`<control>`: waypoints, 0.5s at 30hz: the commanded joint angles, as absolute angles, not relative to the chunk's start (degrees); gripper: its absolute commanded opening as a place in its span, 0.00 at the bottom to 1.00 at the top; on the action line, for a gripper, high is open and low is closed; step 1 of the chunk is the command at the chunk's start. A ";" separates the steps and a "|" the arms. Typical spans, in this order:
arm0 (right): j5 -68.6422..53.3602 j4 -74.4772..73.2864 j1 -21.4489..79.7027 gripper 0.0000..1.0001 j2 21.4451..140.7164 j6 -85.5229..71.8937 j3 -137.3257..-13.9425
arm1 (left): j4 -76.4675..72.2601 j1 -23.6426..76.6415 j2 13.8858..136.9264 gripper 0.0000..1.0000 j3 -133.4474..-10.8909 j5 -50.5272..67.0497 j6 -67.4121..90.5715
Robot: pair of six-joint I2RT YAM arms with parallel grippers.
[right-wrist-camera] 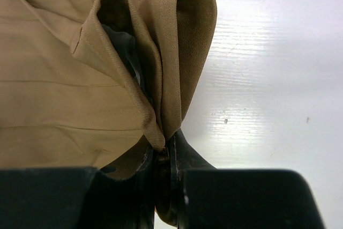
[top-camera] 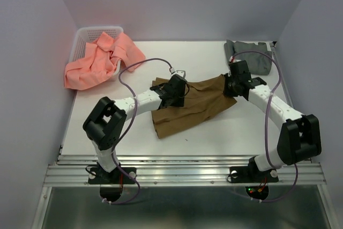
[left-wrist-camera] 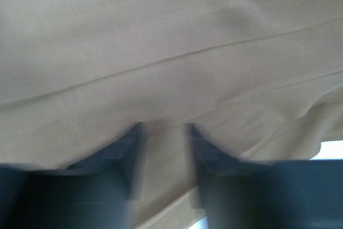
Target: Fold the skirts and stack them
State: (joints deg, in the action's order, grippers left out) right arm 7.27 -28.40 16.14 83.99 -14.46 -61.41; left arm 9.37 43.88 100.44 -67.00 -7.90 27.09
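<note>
The tan skirt [top-camera: 193,105] lies spread across the middle of the white table [top-camera: 241,132], between both arms. The right claw [right-wrist-camera: 163,154] is pinched tight on a folded edge at the skirt's right end. The left claw [left-wrist-camera: 163,132] hovers just above its left part, fingers apart with cloth below the gap. The pink skirt [top-camera: 99,60] spills from the basket [top-camera: 86,33] at far left; the grey skirt [top-camera: 252,57] sits in the far right corner.
</note>
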 commanded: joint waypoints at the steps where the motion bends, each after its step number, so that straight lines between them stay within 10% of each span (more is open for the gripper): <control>1: 9.32 -29.44 16.78 0.00 80.86 -13.27 -65.56 | 10.46 45.09 102.57 0.33 -70.13 -8.62 25.93; 9: 6.33 -30.84 21.09 0.01 78.40 -12.83 -67.14 | 4.49 46.23 108.09 0.04 -71.45 -2.73 27.42; 15: 3.43 -33.56 23.55 0.01 77.60 -15.63 -69.60 | 1.94 46.23 110.56 0.00 -71.28 -0.88 28.65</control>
